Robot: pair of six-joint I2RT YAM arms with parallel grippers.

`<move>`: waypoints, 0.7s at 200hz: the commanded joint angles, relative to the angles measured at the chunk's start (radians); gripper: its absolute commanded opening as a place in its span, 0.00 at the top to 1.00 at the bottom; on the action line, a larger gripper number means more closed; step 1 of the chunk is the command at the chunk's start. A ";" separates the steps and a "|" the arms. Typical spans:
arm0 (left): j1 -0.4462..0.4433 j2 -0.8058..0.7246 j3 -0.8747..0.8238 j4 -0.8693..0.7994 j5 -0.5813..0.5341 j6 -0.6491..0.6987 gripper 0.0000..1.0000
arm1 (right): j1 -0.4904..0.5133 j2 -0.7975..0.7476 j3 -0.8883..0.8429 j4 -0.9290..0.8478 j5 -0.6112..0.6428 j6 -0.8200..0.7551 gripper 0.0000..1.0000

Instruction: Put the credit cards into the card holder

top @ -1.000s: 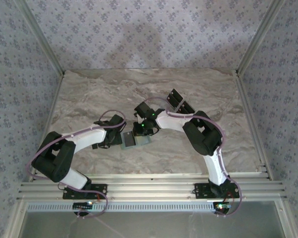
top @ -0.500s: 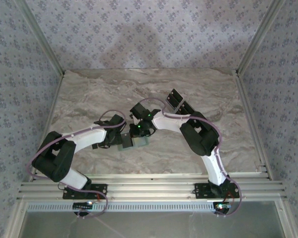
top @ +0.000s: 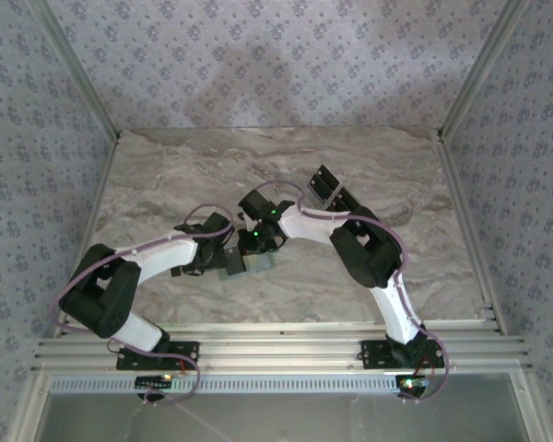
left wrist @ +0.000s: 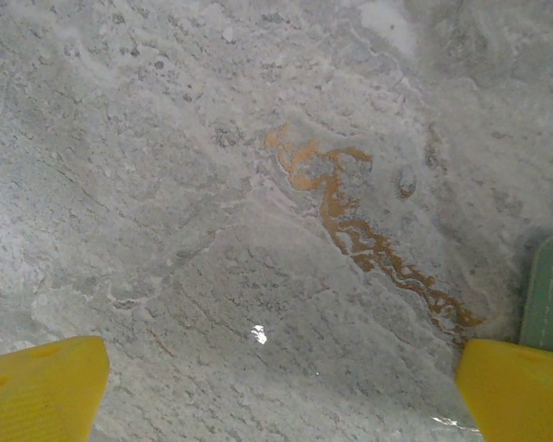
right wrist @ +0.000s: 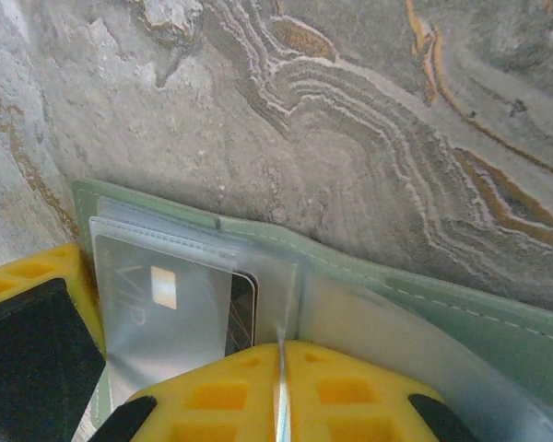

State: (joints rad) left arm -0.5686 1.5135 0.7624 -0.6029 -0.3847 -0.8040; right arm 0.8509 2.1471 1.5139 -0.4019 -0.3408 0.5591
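Green card holder (right wrist: 511,333) lies open; card (right wrist: 161,308) sleeved inside.

Pale green flat rectangular card holder (right wrist: 442,299): lying open and flat on grey marble table (top: 166,175), near middle (top: 249,263). Stitched edge, clear plastic sleeves inside. Green corner poking into left wrist view too (left wrist: 548,295). Silver-grey credit card (right wrist: 166,304) tucked in left sleeve, pale square on face, dark edge just behind it.

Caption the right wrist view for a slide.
The right fingers are closed just above the open green card holder, one card already sleeved.
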 commanded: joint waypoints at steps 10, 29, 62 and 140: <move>0.005 0.038 -0.014 0.047 0.039 0.006 0.00 | 0.018 0.021 0.012 0.027 -0.084 -0.024 0.84; 0.005 0.035 -0.008 0.039 0.038 0.007 0.00 | 0.003 -0.024 -0.015 0.033 -0.081 -0.024 0.80; 0.006 0.014 0.010 0.015 0.032 0.012 0.00 | -0.033 -0.119 -0.092 0.063 -0.067 -0.013 0.65; 0.046 -0.063 0.065 -0.050 0.022 0.046 0.00 | -0.066 -0.153 -0.251 0.109 -0.018 0.027 0.61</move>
State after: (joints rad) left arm -0.5510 1.5013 0.7853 -0.6289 -0.3752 -0.7856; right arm 0.7841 2.0102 1.3140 -0.3016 -0.3801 0.5602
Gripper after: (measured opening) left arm 0.997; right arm 0.389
